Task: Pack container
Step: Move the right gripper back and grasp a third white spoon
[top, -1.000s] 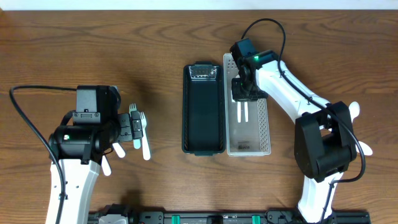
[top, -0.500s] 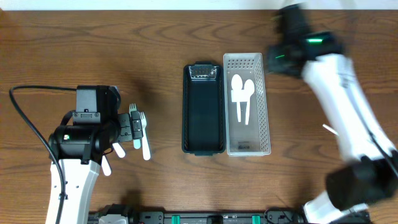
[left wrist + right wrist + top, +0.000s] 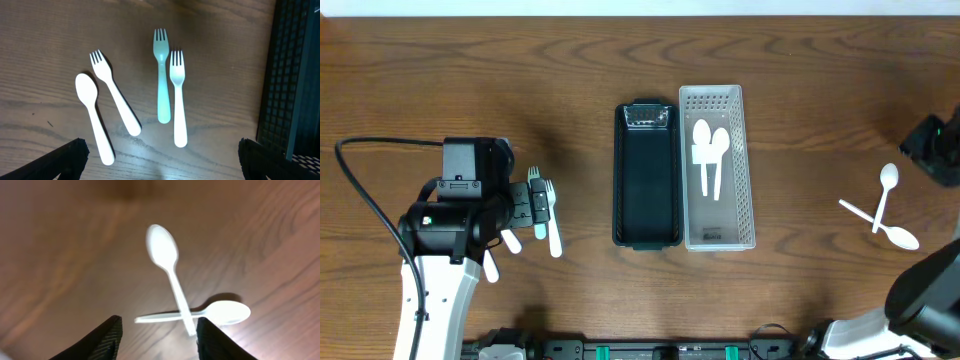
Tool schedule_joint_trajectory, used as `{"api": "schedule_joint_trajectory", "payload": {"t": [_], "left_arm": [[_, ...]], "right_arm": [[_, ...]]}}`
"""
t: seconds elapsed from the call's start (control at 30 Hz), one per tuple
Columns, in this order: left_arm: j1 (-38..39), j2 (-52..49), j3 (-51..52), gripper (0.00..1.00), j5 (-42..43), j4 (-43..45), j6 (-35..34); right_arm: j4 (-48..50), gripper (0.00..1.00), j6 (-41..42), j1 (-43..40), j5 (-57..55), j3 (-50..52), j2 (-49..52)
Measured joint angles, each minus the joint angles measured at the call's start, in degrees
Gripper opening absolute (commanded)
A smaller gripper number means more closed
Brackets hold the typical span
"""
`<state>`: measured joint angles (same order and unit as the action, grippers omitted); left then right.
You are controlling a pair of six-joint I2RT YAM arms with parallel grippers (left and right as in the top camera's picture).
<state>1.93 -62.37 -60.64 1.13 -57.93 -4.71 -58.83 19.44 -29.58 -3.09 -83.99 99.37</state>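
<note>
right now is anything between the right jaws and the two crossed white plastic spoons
Nothing visible does. The two crossed white plastic spoons lie just ahead of the open right jaws, and only bare wooden table separates them from the white perforated tray.

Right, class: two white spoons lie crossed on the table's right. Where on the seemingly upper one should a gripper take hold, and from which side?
Grip the upper spoon on its bare handle between bowl and crossing, coming straight down, jaws across the handle. It lies flat, so only its narrow edges offer a hold, and that stretch is clear of the lower spoon.
</note>
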Motion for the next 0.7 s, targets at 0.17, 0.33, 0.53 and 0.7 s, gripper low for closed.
{"api": "schedule_joint_trajectory", "payload": {"t": [0.17,0.33,0.53,0.7], "left_arm": [[0.0,0.0,0.0,0.98,0.0,0.0,0.0],[0.0,0.0,0.0,0.98,0.0,0.0,0.0],[0.0,0.0,0.0,0.98,0.0,0.0,0.0],[0.0,0.0,0.0,0.98,0.0,0.0,0.0]], "right_arm": [[5.9,0.54,-1.1,-3.3,1.2,7.1,2.7],[8.5,0.56,-1.6,-3.6,1.9,8.0,6.3],[9.8,0.59,-2.4,-3.6,2.2,8.0,10.5],[10.6,0.59,-2.8,-3.6,2.3,8.1,13.4]]}}
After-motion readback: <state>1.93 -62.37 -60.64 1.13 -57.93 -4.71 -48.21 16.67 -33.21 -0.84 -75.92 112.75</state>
